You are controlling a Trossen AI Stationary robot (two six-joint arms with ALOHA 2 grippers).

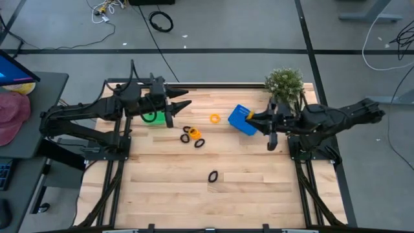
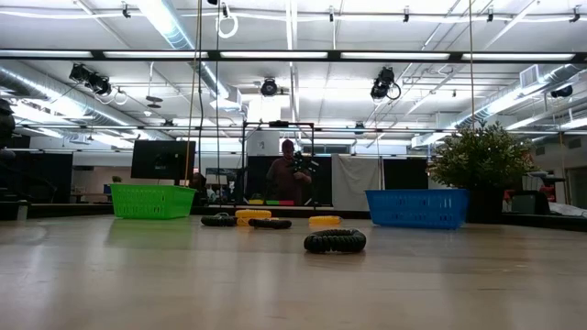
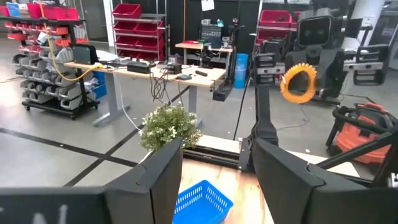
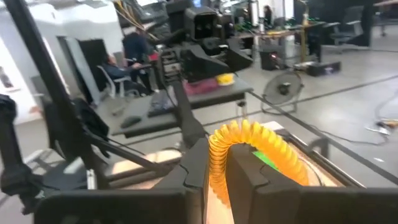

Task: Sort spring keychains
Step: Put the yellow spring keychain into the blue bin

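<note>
My right gripper [image 1: 250, 116] is over the blue basket [image 1: 242, 120], shut on an orange spring keychain [image 4: 249, 143], which also shows in the left wrist view as an orange keychain [image 3: 298, 83]. My left gripper [image 1: 187, 98] is open and raised beside the green basket [image 1: 153, 116], touching nothing. On the table lie an orange keychain [image 1: 214, 118], a cluster of black and orange keychains [image 1: 192, 136] and a lone black keychain [image 1: 213, 175]. In the low view the black keychain [image 2: 335, 241] lies flat nearest the camera. My right gripper pinches the orange keychain between its two fingers by one side of the coiled loop [image 4: 217, 149]. The fingers [image 4: 193, 168] come about level from the table's right. The rest of the loop [image 4: 273, 146] arches out past the fingertips, lifted clear above the blue basket.
A potted plant [image 1: 284, 83] stands at the far edge just behind the blue basket. The green basket [image 2: 151, 200] and blue basket [image 2: 417, 207] sit on the far half of the table. People sit and stand in the room beyond.
</note>
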